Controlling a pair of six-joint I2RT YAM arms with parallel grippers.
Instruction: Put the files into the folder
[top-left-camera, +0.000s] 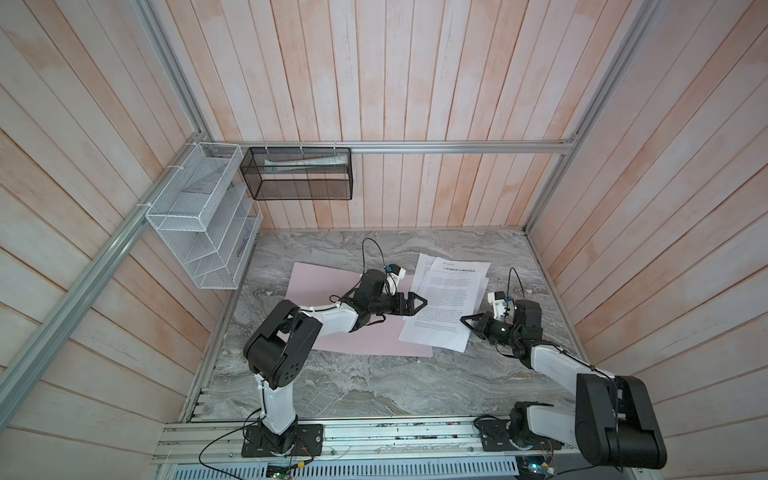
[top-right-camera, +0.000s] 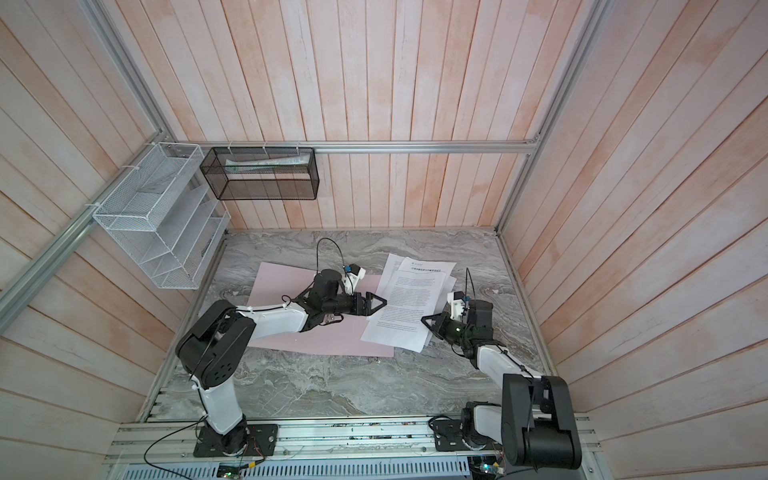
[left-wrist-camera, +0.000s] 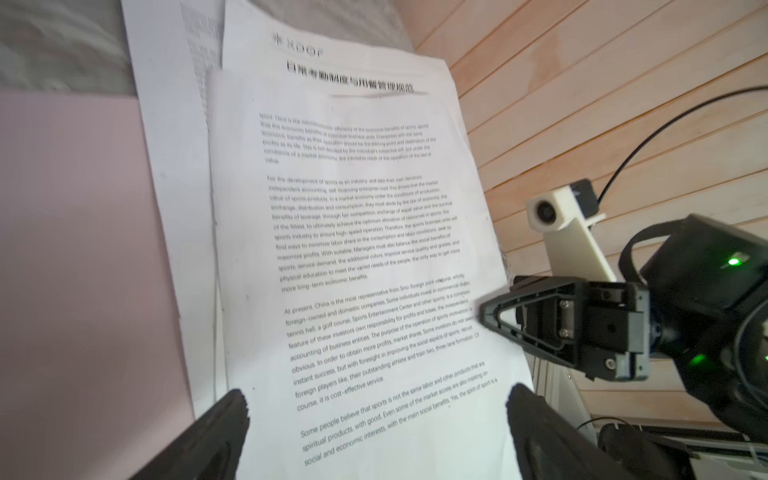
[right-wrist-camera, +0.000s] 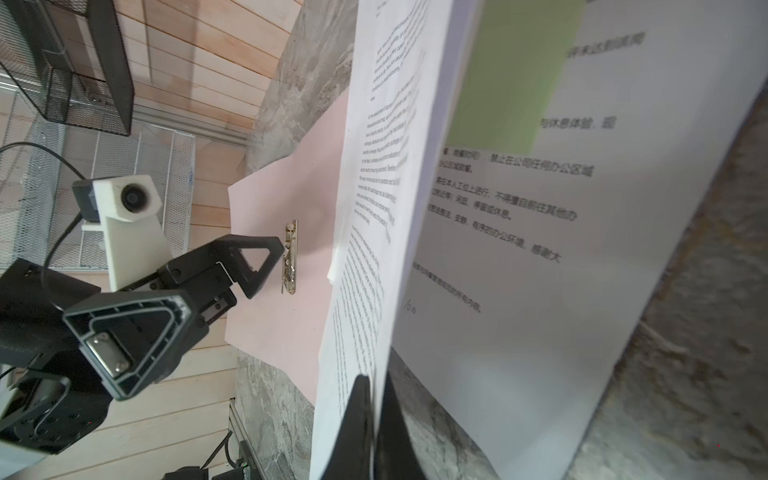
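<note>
Right gripper (top-left-camera: 464, 319) is pinching the files (top-left-camera: 444, 291) at their right edge, top sheets raised; they are lying right of centre, overlapping the open pink folder (top-left-camera: 320, 282). Left gripper (top-left-camera: 420, 301) is hovering at their left edge, fingers (left-wrist-camera: 224, 428) spread wide

You see the files (top-left-camera: 444, 306), white sheets of dense black text, fanned loosely, their left side overlapping the right part of the folder (top-left-camera: 320, 286); the top sheet (right-wrist-camera: 374, 249) has its right edge raised. The pale pink folder lies open and flat, its metal clip bar (right-wrist-camera: 290, 257) exposed.
</note>
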